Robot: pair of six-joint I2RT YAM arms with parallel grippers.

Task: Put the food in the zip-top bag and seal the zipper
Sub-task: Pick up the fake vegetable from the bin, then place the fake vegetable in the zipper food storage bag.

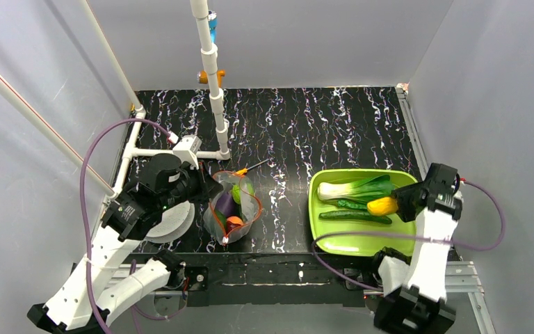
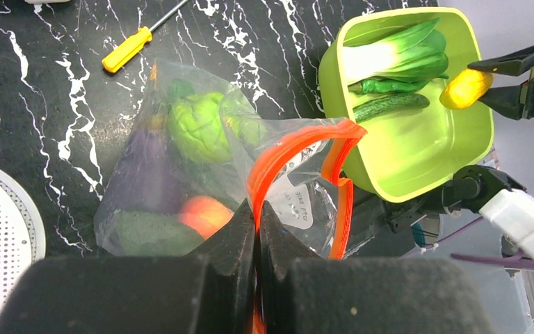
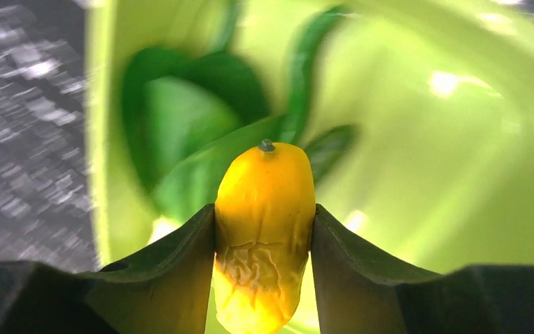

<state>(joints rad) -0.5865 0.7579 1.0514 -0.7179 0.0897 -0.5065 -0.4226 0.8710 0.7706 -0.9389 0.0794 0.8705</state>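
Note:
The clear zip-top bag (image 1: 231, 209) lies left of centre with its mouth held open. Inside are a purple eggplant (image 2: 146, 170), a bright green round piece (image 2: 195, 129), an orange-pink peach (image 2: 205, 214) and a dark avocado (image 2: 149, 233). My left gripper (image 2: 257, 216) is shut on the red-orange zipper (image 2: 288, 149) at the bag's mouth. My right gripper (image 3: 264, 223) is shut on the yellow piece (image 3: 264, 209) and holds it above the green tray (image 1: 403, 236); it also shows in the top view (image 1: 382, 205). Bok choy (image 1: 358, 188), a cucumber and a green chili pepper lie in the tray.
A yellow-handled screwdriver (image 2: 133, 45) lies behind the bag. A white perforated disc (image 1: 170, 223) sits under my left arm. A white pipe frame (image 1: 212, 83) stands at the back left. Grey walls close in both sides.

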